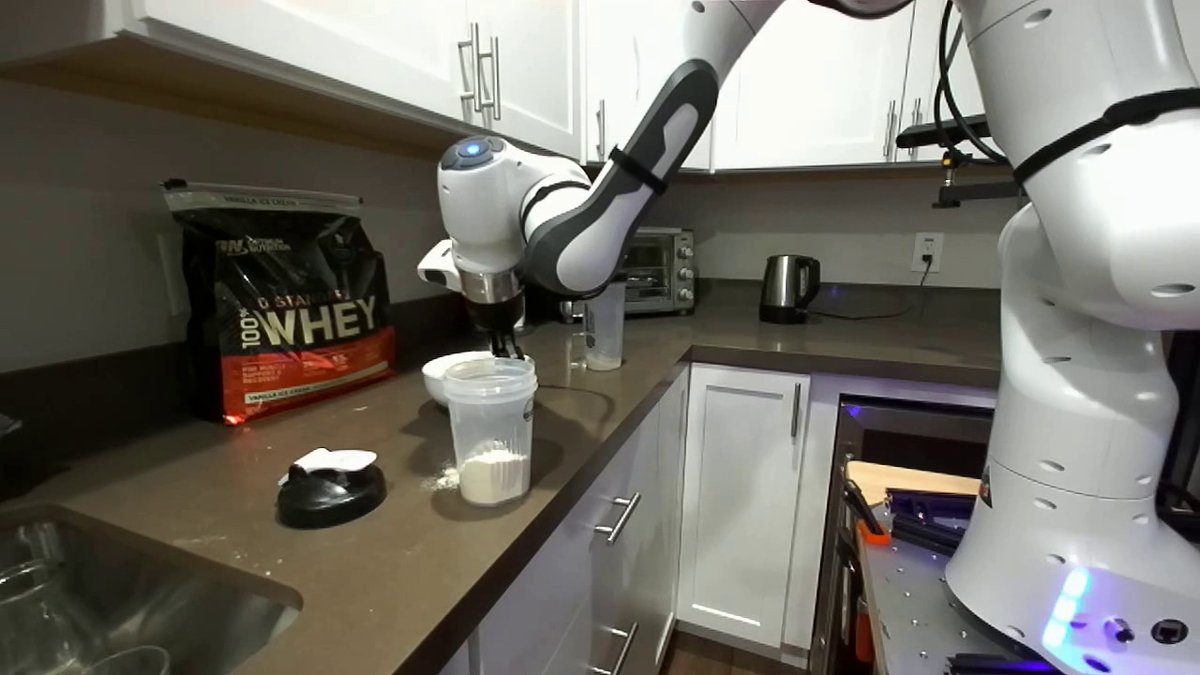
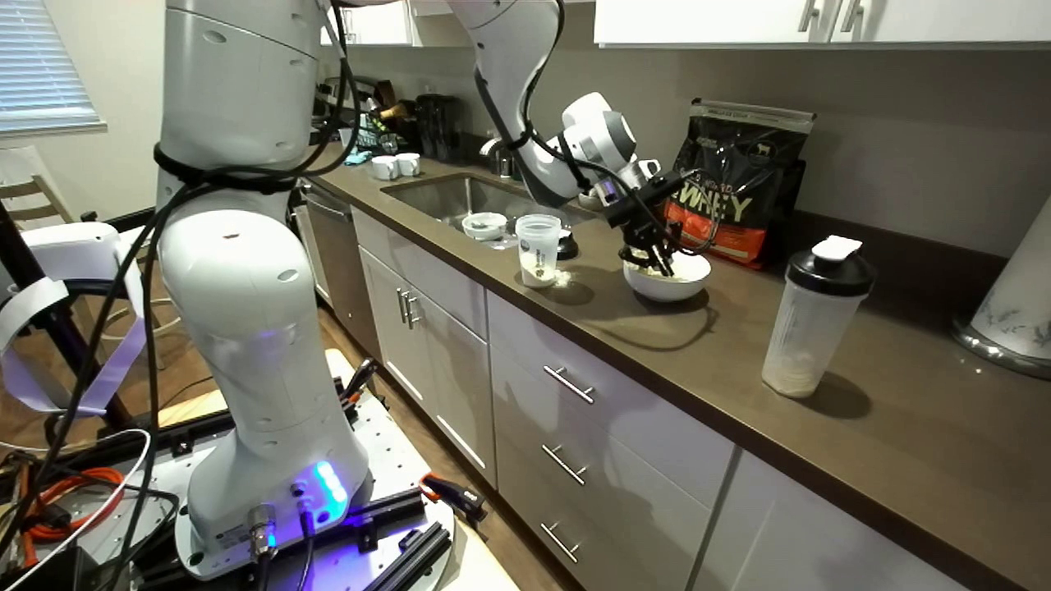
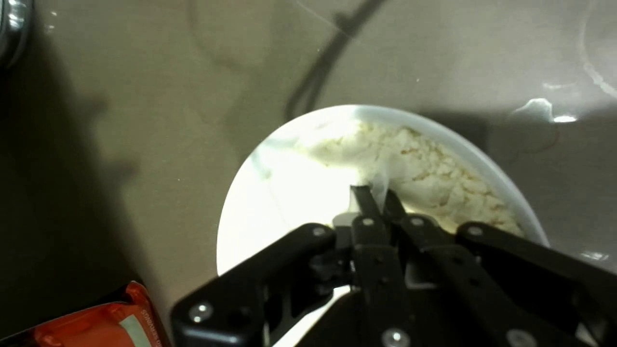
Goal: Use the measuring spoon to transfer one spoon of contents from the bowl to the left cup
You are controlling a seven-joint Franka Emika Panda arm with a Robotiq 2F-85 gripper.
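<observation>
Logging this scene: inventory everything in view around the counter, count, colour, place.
Counter: 1, brown, across scene
Cabinets: several, white, above and below counter
Sink: 1, silver, in counter
Vessels: count unclear, clear or whitish, sink
Bowl: 1, white, counter
Spoon: 1, whitish, at bowl
Open cup: 1, translucent, counter, bowl's sink side
Lidded cup: 1, translucent, black top, bowl's other side
Powder: uncounted, cream, bowl, both cups, counter
Lid: 1, black and white, beside open cup
Bag: 1, black and red, counter
Mugs: 2, white, past sink
Kettle: 1, silver and black, counter
Toaster oven: 1, silver, counter corner
Roll: 1, white, by lidded cup
Clutter: count unclear, mixed colours, behind mugs
Arm: 1, white, over counter
Tool: 1, black, at bowl, closed on spoon
</observation>
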